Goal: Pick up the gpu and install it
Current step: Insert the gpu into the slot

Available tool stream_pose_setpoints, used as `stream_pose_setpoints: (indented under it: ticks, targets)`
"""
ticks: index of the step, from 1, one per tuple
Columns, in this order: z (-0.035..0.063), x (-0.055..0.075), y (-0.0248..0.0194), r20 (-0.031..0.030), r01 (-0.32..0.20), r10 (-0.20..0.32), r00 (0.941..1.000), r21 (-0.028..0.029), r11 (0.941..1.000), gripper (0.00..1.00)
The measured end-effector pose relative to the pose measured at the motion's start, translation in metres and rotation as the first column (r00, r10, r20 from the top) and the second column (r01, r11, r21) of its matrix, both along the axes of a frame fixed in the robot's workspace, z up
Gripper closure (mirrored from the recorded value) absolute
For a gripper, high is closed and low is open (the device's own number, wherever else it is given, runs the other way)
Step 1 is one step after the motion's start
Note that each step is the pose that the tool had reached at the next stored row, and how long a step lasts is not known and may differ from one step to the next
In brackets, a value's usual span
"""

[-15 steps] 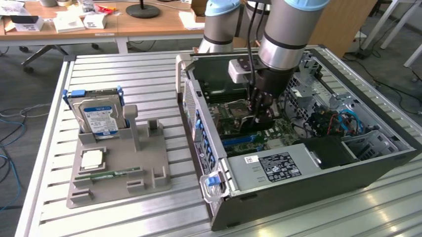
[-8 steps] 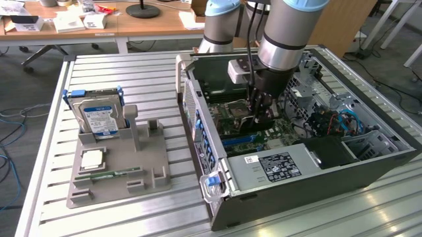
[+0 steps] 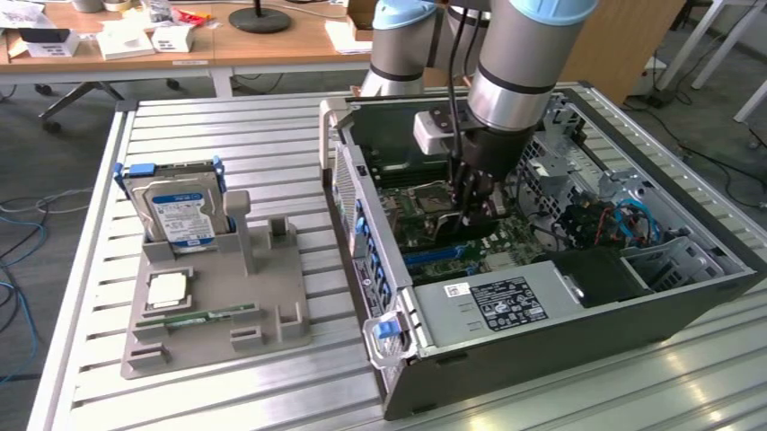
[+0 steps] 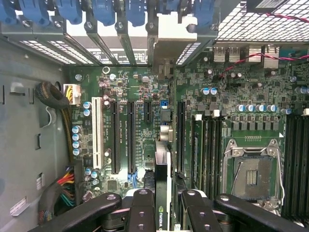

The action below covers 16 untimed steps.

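The black jointed gripper (image 4: 161,212) pinches the thin dark gpu (image 4: 162,169) edge-on between its fingers. The card stands upright over the middle of the green motherboard (image 4: 130,96), among long black slots. The open grey metal case (image 3: 671,305) lies on a ribbed aluminium table (image 3: 215,126). Near the table's edge on the exterior view's left, a grey plastic holder (image 3: 276,287) carries a silver hard drive (image 3: 180,211) and a slim green memory stick (image 3: 198,316).

the gpu (image 4: 162,174) is a dark matt circuit card. the gripper (image 4: 168,197) looks matt black. the table (image 3: 240,395) is ribbed bare metal, the holder (image 3: 228,296) smooth, dull grey plastic.
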<state>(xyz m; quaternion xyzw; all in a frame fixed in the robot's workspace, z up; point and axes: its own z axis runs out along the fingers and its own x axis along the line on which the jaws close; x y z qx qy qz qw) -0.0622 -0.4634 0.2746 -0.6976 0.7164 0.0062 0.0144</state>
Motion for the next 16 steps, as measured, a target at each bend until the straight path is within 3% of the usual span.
stream_pose_setpoints:
  ticks: [16]
  targets:
    - [-0.0043,-0.0001,0.0,0.0001,0.0,0.0,1.0,0.0001,1.0,0.74]
